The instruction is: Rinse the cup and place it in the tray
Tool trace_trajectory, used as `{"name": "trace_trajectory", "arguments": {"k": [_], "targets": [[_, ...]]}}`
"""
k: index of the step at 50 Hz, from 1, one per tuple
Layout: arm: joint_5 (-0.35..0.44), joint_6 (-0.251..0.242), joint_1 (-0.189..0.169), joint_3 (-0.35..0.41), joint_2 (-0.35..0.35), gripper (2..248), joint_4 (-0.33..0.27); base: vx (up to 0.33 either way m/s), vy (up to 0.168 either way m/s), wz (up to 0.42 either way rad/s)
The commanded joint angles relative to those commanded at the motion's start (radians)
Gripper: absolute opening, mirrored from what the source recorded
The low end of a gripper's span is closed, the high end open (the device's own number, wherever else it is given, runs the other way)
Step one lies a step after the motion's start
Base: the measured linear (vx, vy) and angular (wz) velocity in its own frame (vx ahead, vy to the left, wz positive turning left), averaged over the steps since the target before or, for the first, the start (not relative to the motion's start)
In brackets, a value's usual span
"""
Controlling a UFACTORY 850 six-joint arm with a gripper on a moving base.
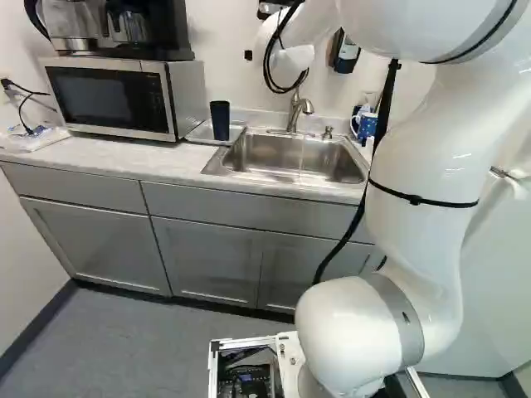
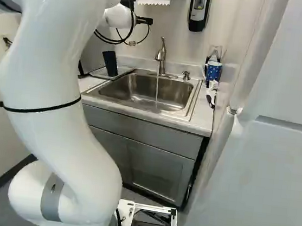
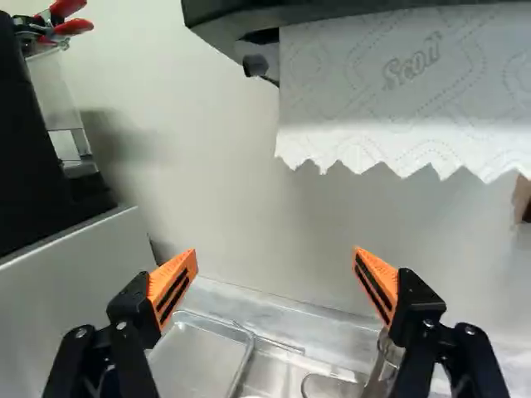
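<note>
While the hand (image 2: 145,20) is open, its fingers wide apart, paper towel (image 3: 398,91) with embossed lettering hangs ahead. The dark cup (image 1: 220,120) stands upright in the tray (image 1: 197,133), between microwave (image 1: 170,99) and sink (image 1: 257,157) near the table's (image 1: 108,155) back edge. Water (image 2: 156,92) runs from the faucet (image 2: 161,56).

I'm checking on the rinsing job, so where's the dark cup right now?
In the left base view, left of the middle, the dark cup stands in the tray, between the microwave and the sink.
</note>
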Motion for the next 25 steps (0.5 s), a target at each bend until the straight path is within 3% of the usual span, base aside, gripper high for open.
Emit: {"name": "trace_trajectory", "arguments": {"k": [25], "targets": [[-0.067,0.000,-0.040,-0.043,-0.028,247,0.000,0.000,0.000,0.000]]}}
